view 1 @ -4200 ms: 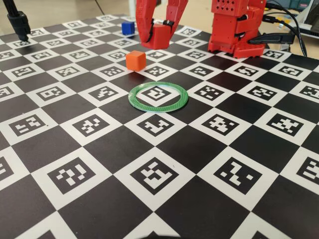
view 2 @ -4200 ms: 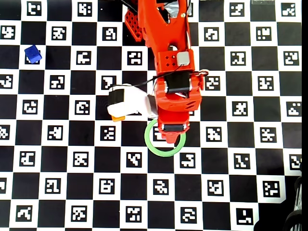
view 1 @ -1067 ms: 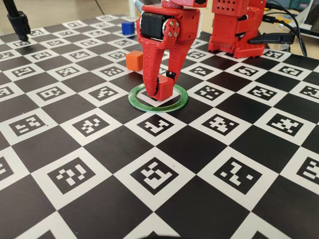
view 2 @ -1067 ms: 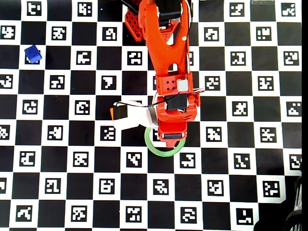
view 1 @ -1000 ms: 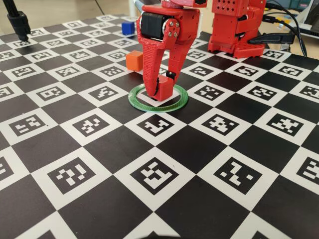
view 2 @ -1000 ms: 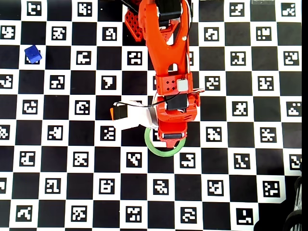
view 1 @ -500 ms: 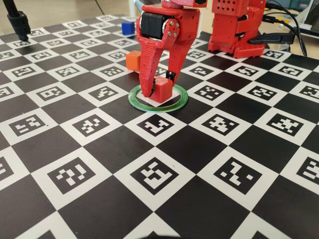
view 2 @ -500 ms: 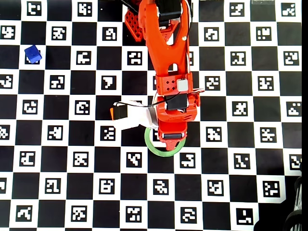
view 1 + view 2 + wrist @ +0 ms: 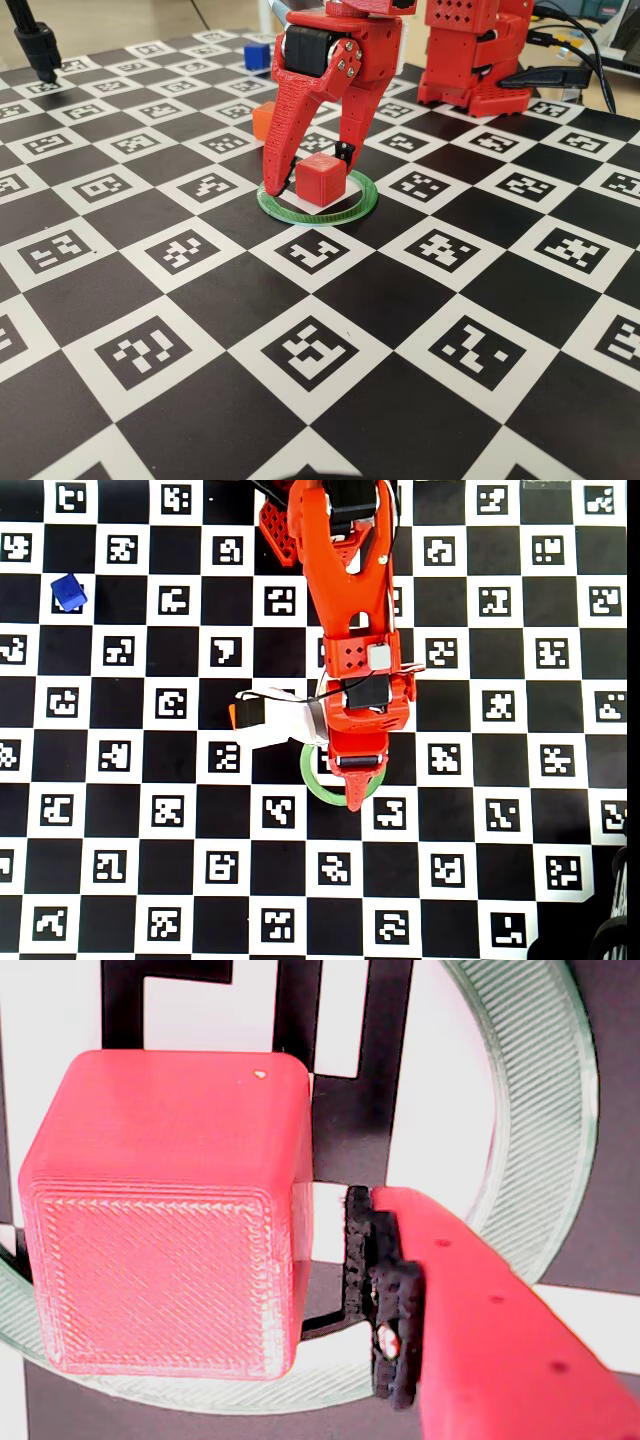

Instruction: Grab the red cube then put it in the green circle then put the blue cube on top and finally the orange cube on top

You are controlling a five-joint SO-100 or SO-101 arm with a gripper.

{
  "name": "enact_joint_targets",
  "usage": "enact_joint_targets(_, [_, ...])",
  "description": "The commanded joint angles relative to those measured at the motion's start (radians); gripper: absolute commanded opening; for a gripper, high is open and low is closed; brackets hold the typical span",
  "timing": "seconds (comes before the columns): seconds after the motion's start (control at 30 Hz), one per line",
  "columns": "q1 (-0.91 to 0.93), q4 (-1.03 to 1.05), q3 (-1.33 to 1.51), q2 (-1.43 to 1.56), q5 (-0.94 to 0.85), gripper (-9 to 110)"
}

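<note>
1. In the fixed view the near half of the checkered marker board [image 9: 330, 400] lies bare right up to the front edge, with open squares to the left and right of the ring as well.
2. The green circle [image 9: 275, 208] lies flat on the board near its middle; the red cube [image 9: 321, 180] sits inside it on the white marker square, resting on the surface.
3. The gripper [image 9: 308, 172] stands over the ring with its jaws spread apart, one finger on each side of the cube. The wrist view shows a clear gap between the cube [image 9: 165, 1215] and the padded finger [image 9: 385, 1300], so the cube is not clamped.
4. In the overhead view the arm [image 9: 350, 610] covers the cube and the top of the ring [image 9: 312, 785]; one fingertip pokes out past the ring's lower rim.
5. Just behind and to the left in the fixed view, the orange cube [image 9: 260, 117] stands partly hidden by the gripper.
6. Farther back near the board's far edge sits the blue cube [image 9: 258, 54], well apart from the ring; the arm's base [image 9: 470, 60] stands at the far right.
</note>
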Motion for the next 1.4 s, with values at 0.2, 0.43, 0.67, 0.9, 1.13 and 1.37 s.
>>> enact_joint_targets(0.2, [-0.014, 0.012, -0.018, 0.021, 0.000, 47])
enact_joint_targets(0.43, [-0.015, 0.043, -0.044, 0.040, 0.006, 47])
enact_joint_targets(0.67, [-0.021, 0.087, -0.055, 0.089, 0.009, 47])
enact_joint_targets(0.9, [-0.017, 0.153, -0.071, 0.170, 0.000, 47])
enact_joint_targets(1.13, [-0.003, 0.239, -0.095, 0.255, -0.017, 47])
enact_joint_targets(1.37, [0.020, 0.327, -0.098, 0.345, -0.044, 47])
